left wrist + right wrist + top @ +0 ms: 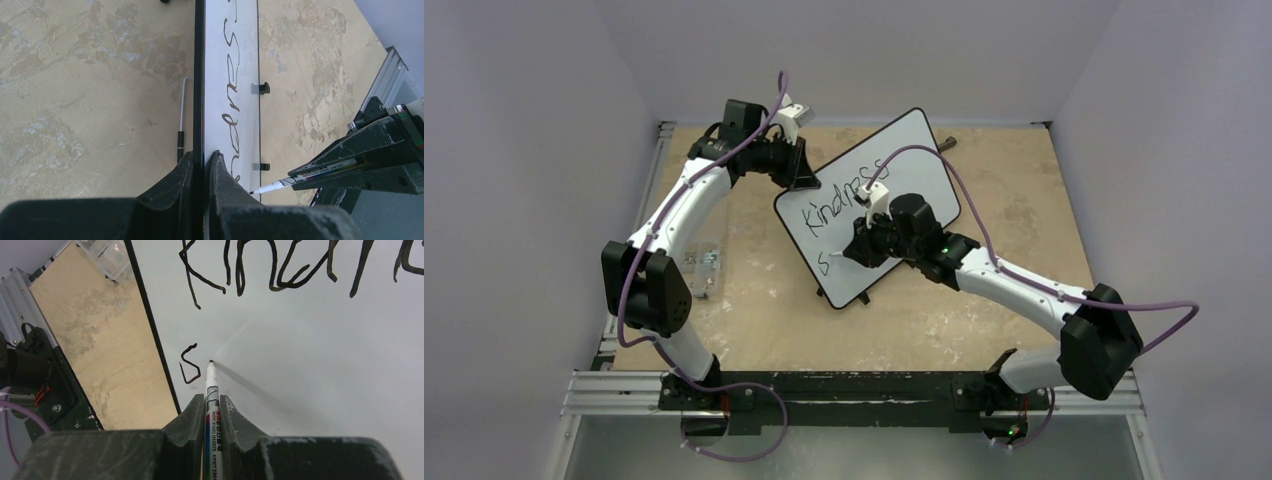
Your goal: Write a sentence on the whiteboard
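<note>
Clamps the thin black rim of the big, shiny white whiteboard between the closed fingers of the left gripper. Looks light, stiff and slippery, and may tip if pushed hard, so best held by that rim. Squeezes a slim white marker pen tight in the right gripper. Points its tip out ahead of those fingers, just beside the small "s" of the black handwritten sentence. Needs only a soft press.

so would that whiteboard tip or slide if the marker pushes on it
Probably tippy alone: the whiteboard seems propped on a thin wire stand, which is likely why the left jaws clamp its rim. Looks stiff, no visible bowing near the marker. Glossy face, likely slippery.
</note>
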Motion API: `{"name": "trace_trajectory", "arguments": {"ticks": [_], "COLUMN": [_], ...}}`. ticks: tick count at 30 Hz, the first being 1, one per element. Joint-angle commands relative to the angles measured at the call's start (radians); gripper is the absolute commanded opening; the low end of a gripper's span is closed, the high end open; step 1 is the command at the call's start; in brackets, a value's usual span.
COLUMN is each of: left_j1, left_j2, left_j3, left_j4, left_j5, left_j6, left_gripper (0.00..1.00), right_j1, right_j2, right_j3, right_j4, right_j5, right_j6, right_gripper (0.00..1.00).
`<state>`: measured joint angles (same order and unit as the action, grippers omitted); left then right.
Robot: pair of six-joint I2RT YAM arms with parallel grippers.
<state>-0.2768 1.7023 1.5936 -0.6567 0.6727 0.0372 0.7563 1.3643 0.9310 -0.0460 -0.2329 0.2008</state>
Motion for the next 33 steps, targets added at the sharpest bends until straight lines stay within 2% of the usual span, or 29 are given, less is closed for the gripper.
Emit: {"name": "trace_trajectory", "arguments": {"ticks": [1, 11, 21, 33], "left_j1": [-0.011, -0.011, -0.012, -0.012], "left_j2": [0.013, 0.015, 0.013, 0.012], "left_j3": [-0.004, -0.003, -0.003, -0.003], "left_j4": [-0.088, -0.089, -0.090, -0.090], "left_j5": [-0.171, -0.171, -0.171, -0.173], "left_j6": [0.134, 0.133, 0.133, 0.133], "left_gripper": [0.00, 0.00, 0.00, 0.00], "right_j1": [0.000, 0.000, 0.000, 0.000], "right_j2": [0.014, -0.007, -0.032, -0.074], "right_j3": [0.034, 0.036, 0.077, 0.106], "right_j4": [0.040, 0.009, -0.030, -0.048], "right_j5": [-0.009, 0.122, 0.166, 0.039], "right_j6": [-0.008, 0.017, 0.035, 0.018], "right_gripper": [0.00, 0.00, 0.00, 0.00]}}
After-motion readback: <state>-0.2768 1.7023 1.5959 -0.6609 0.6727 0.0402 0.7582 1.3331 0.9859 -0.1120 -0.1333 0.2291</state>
